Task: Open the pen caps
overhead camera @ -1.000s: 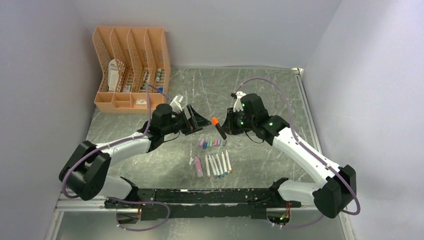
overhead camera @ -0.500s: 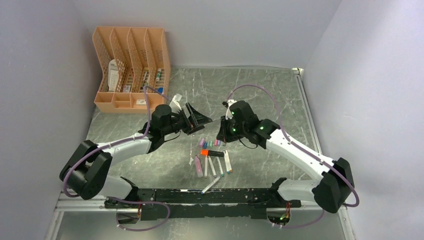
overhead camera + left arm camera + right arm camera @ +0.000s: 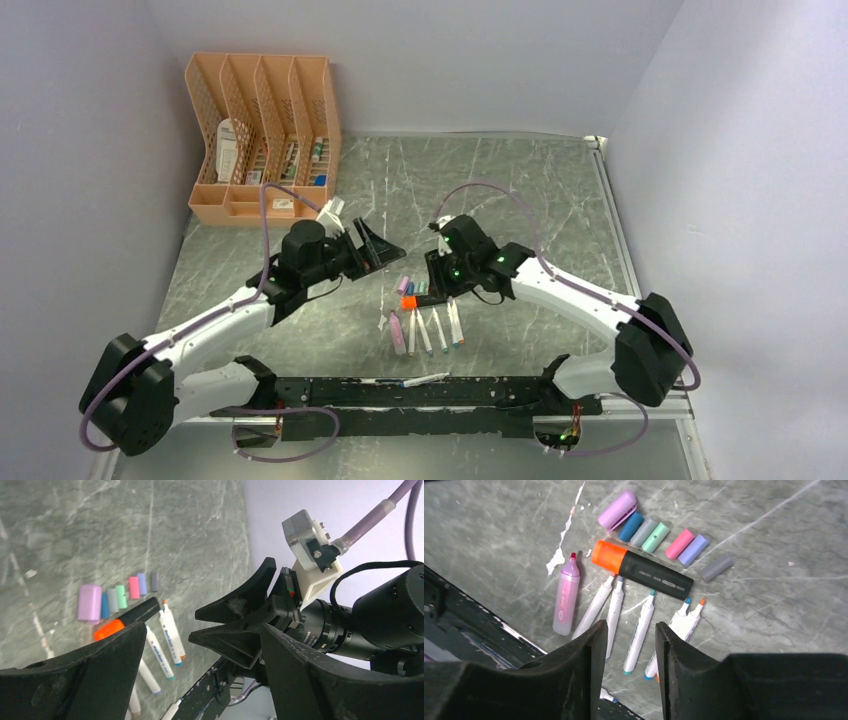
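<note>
Likely light, stiff and slick, the orange cap left of centre wants a side pinch (black barrel braced); right tool and left tool both stand apart, empty.

Left gripper spread wide, right gripper parted

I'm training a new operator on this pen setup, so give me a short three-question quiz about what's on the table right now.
1. True or false: the orange cap sits on the black highlighter.
2. Which loose cap lies right beside the pale purple cap? A blue, B pink, C dark grey.
3. What do the jaws of the right gripper hold?
Key: 1 true. 2 A, the blue cap. 3 nothing; they stand apart, empty.
</note>
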Motion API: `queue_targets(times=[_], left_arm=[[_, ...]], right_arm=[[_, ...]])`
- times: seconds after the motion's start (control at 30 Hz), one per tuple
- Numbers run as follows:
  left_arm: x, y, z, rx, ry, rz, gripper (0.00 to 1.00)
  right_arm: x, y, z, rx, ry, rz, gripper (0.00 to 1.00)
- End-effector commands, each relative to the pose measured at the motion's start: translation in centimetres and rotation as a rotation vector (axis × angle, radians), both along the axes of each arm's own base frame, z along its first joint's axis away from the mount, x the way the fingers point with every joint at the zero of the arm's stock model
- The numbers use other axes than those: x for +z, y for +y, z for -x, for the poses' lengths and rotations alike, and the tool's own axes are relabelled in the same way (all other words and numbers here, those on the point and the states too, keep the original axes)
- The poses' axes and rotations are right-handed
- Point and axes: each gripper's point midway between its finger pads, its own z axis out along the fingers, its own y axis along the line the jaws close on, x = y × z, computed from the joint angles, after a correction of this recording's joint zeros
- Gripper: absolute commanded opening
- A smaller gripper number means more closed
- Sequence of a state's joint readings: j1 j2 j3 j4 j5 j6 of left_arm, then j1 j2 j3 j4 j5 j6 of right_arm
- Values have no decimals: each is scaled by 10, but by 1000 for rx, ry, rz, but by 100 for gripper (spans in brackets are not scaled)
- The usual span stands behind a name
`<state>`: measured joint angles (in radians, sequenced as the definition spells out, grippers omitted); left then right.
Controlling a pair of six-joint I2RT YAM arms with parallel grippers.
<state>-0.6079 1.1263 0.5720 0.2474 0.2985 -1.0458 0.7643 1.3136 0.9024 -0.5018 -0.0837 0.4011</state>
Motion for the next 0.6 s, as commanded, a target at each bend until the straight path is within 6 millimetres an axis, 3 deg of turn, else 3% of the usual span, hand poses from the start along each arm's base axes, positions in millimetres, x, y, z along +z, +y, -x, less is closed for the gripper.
queue_targets(times=[0.0,0.3,0.43,0.57], left_arm=[[-29,22,14,32,45,-128,94],[-34,52,31,82,33,-204,95],[-32,58,35,91,25,-210,95],[-31,59,38,80,26,-211,95]], right_arm=[[-16,13,-1,86,-50,79,40],[-42,23,-9,201,-138,291,39],[-36,32,-22,223,-173,320,40],[-43,33,-25,273,-165,370,41]])
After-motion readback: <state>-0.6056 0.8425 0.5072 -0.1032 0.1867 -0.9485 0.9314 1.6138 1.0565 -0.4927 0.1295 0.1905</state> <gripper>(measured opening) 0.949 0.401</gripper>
